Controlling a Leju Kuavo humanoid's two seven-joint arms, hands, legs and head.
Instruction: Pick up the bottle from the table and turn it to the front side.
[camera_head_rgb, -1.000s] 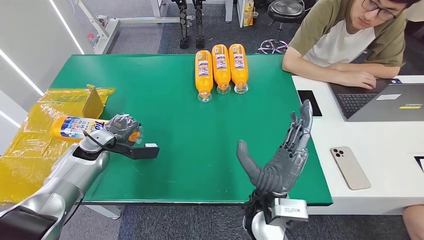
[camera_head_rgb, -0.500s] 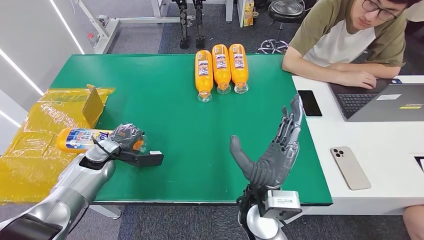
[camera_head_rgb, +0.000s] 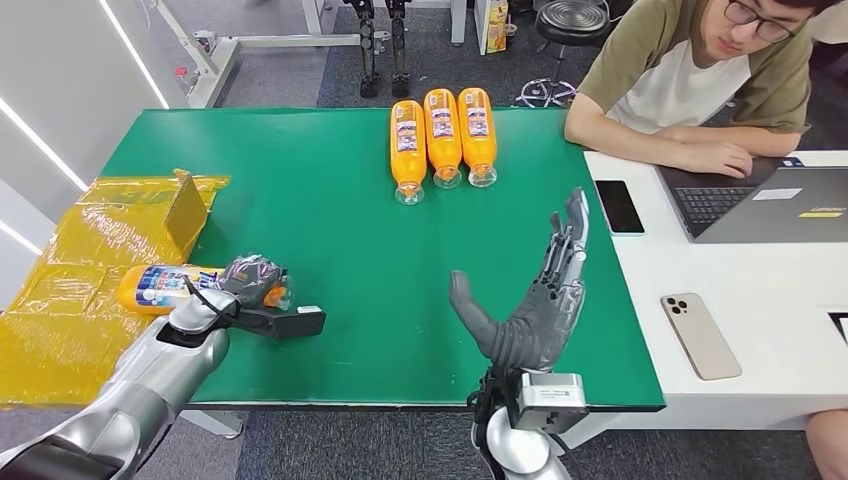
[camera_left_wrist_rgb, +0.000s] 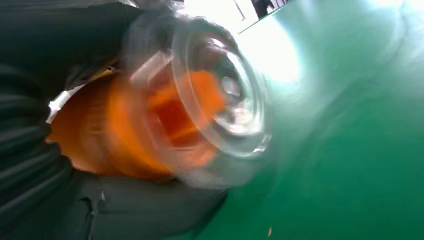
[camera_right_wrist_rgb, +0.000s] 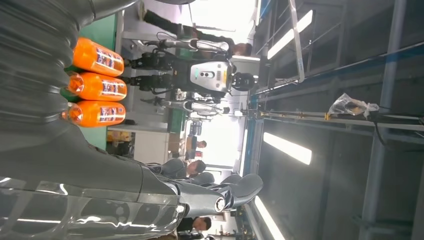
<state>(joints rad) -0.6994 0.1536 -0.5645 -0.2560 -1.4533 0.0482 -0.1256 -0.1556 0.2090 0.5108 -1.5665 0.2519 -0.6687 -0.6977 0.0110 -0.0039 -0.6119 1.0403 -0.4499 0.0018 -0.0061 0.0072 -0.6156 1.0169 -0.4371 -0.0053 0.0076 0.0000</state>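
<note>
**Operator:** Orange bottle (camera_head_rgb: 165, 285) is in my left hand (camera_head_rgb: 250, 279), fingers wrapped around its neck end. It lies sideways at the left edge of the green table (camera_head_rgb: 330, 230), its base reaching out over the yellow plastic sheet (camera_head_rgb: 60, 310). In the left wrist view the clear cap end (camera_left_wrist_rgb: 220, 100) is blurred, so I judge it's in motion.

**Observer:** And your right hand?

**Operator:** My right hand (camera_head_rgb: 530, 300) holds nothing. It stands upright, palm toward the bottle, fingers spread, well to the right of it over the table's near edge.

**Observer:** So what's the step?

**Operator:** My guess is a handover or a two-handed turn. The blue-and-white label is partly up already, but I can't tell whether it's squared to the front. To do it well I'd bring the bottle further onto the table, away from the sheet, and roll it about its long axis slowly, keeping the wrap snug so it doesn't slip.

**Observer:** Any risks?

**Operator:** The neck grip leaves the heavy end unsupported, so it may sag. I'd let the right hand cup the body before I loosen the left. The three finished bottles (camera_head_rgb: 441, 135) lie well beyond it at the table's far edge, label up; I'd match that.
</note>
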